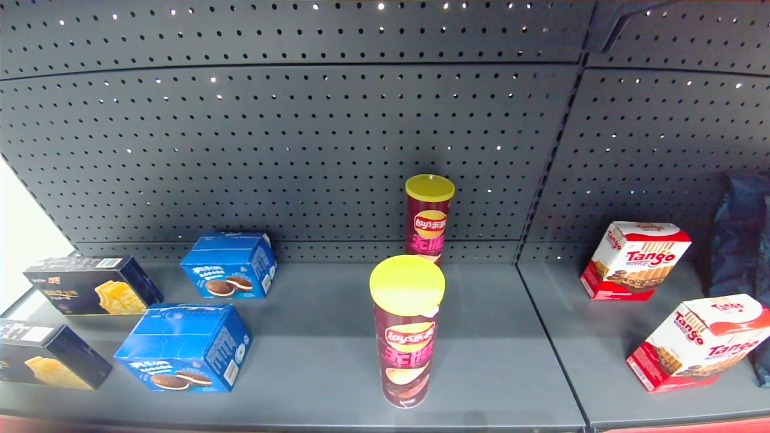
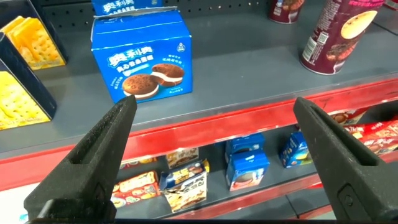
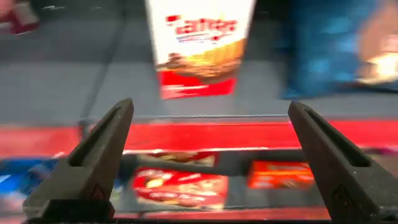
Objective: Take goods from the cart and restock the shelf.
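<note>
- Left gripper [image 2: 214, 106] splayed, empty; blue cardboard biscuit box [image 2: 142, 57] just beyond fingertips.
- Right gripper [image 3: 211, 106] likewise; red-and-white cardboard wafer box [image 3: 200, 46] ahead of fingertips.
- Likely between loads; next, fetching from cart.

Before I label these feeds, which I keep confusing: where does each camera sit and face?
Head view: on the head, looking forward and down at the shelf.
Left wrist view: on the left arm, facing the shelf's front edge past the open left gripper.
Right wrist view: on the right arm, facing a wafer box past the open right gripper.
Shared: head and left wrist views both show the front blue cookie box.
</note>
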Controlling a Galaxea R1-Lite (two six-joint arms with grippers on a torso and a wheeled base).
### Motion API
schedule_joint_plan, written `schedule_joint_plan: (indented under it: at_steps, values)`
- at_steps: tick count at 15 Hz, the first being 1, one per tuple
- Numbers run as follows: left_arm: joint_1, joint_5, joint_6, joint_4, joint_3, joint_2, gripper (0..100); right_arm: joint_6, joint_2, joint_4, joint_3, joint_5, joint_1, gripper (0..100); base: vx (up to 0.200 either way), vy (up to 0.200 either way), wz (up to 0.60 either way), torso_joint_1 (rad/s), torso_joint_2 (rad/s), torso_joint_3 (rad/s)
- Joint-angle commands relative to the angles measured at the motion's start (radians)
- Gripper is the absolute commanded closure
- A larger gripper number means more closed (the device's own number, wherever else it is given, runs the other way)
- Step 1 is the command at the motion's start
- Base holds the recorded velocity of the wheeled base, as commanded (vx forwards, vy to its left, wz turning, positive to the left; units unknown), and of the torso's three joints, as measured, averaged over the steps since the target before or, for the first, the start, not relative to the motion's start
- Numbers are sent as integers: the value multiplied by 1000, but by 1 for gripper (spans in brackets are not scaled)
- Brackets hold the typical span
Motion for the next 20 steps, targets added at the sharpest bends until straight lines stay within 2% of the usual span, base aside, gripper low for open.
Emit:
schedule_joint_plan:
  at_steps: [1,3,4,8,11,13,15,16,18,19,20]
  values:
    - [0,-7,-4,2,0,1,0,-1,-4,2,2,62,0,0,0,0,0,0,0,0]
    - [0,-63,-3,0,0,1,0,-7,-4,34,2,177,0,0,0,0,0,0,0,0]
    - [0,-88,-3,0,0,1,0,5,-4,79,-3,172,0,0,0,0,0,0,0,0]
    - [0,-163,7,-1,0,0,0,25,-3,63,2,160,0,0,0,0,0,0,0,0]
    - [0,-149,31,2,-20,0,0,25,-3,63,2,160,0,0,0,0,0,0,0,0]
    - [0,-157,25,48,-80,4,0,25,-3,63,0,160,0,0,0,0,0,0,0,0]
    - [-1,-183,31,146,-147,29,0,27,-3,63,0,160,0,0,0,0,0,0,0,0]
    - [-1,-185,33,147,-147,30,0,25,-3,63,2,160,0,0,0,0,0,0,0,0]
    - [0,-185,59,155,-155,58,0,25,-3,63,2,160,0,0,0,0,0,0,0,0]
    - [0,-180,74,155,-175,96,0,25,-3,63,2,160,0,0,0,0,0,0,0,0]
    - [0,-178,73,155,-209,144,0,25,-3,63,2,160,0,0,0,0,0,0,0,0]
